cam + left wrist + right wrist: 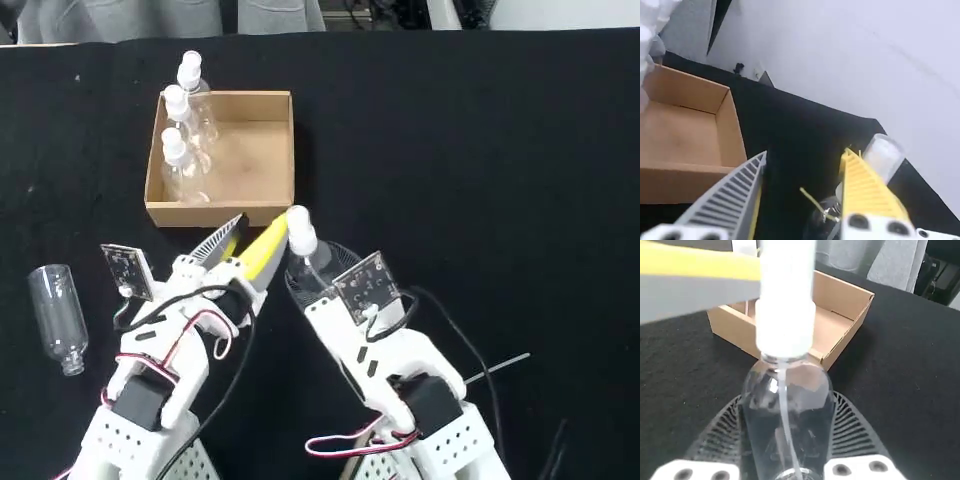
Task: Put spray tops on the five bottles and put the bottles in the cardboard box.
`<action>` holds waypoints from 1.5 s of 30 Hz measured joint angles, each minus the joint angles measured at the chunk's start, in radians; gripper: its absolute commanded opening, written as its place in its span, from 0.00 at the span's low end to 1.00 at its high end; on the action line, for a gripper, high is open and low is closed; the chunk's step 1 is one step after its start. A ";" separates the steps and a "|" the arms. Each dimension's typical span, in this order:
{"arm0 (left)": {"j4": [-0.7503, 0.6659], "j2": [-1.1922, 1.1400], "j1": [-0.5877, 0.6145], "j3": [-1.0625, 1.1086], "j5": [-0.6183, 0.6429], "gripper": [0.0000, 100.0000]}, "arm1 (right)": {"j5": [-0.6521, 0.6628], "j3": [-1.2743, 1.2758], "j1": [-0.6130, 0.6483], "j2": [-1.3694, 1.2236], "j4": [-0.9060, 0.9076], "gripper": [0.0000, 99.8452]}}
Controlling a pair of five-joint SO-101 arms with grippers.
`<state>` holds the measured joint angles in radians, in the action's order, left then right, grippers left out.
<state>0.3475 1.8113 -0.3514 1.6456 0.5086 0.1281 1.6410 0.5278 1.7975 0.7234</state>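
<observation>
Right gripper (pixel 312 272): clamped on bottle (pixel 787 407) with spray top (pixel 298 230). Left gripper (pixel 805 154): partly open, beside that top. Cardboard box (pixel 250 155): three topped bottles (pixel 180 168).

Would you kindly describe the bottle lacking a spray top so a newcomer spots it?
Find the cardboard box on the black table. Outside it, beside the left arm, one clear bottle lies on its side. Unlike the rest, it has no white top.
</observation>
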 measured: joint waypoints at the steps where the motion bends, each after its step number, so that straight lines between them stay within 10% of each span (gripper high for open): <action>1: 0.000 0.000 -0.009 0.000 0.000 0.22 | 0.000 0.000 0.000 0.000 0.000 0.03; 45: 0.000 -0.002 -0.021 0.021 -0.052 0.22 | 0.000 0.000 0.000 -0.002 0.063 0.03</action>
<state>0.3475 1.8098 -0.3728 1.6671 0.4565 0.1281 1.6410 0.5278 1.7960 0.7864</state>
